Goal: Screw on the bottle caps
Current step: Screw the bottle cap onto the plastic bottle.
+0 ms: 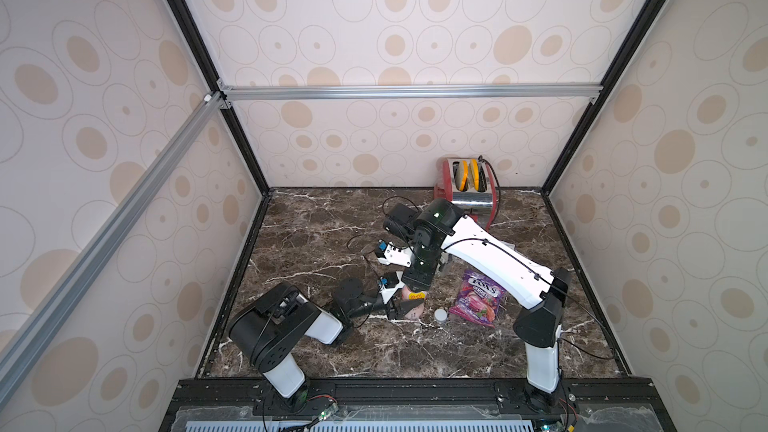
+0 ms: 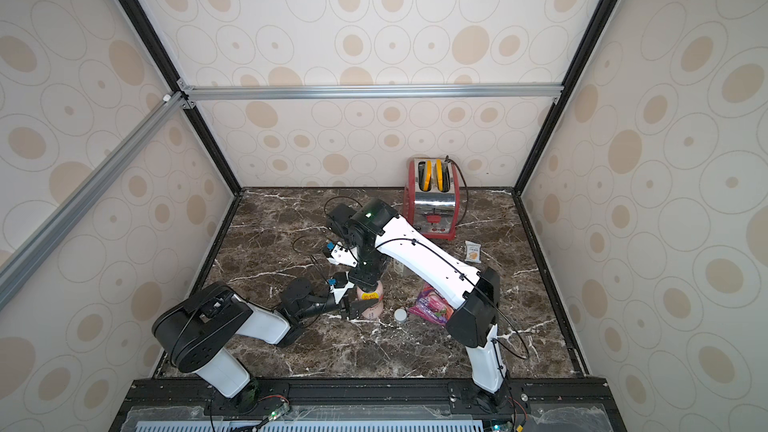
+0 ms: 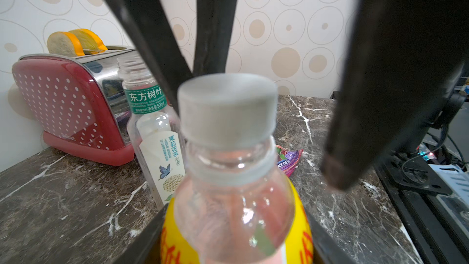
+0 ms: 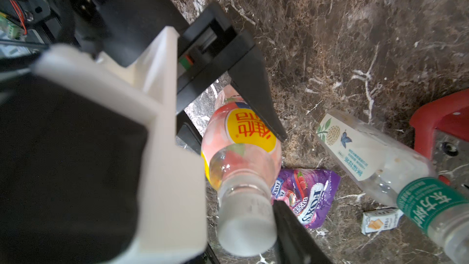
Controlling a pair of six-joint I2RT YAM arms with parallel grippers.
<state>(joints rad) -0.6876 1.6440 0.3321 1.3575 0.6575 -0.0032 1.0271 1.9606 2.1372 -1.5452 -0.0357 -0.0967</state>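
A dark marble desk [image 1: 316, 234] is crossed by the right arm [image 1: 490, 259], which covers much of what stands beneath it in both top views. A red toaster [image 1: 469, 189] with two slices in its slots sits at the back wall.

The left tool [image 1: 412, 305] is clamped around the body of the upright pink bottle [image 4: 243, 133]. One black finger partly covers the bottle's yellow label in the right wrist view. The right tool [image 1: 417, 286] hangs directly over that bottle with its jaws parted. In the left wrist view one finger [image 3: 355, 123] stands clear of the neck.

The clear bottle [image 3: 157, 135] stands upright with a bare neck between the pink bottle and the toaster, all but hidden by the arm from above. A purple candy bag [image 1: 478, 299] lies nearby.

One white cap [image 3: 227, 107] sits on the pink bottle's neck; how far it is threaded cannot be made out. The loose cap [image 1: 441, 315] lies on the desk between the pink bottle and the bag.
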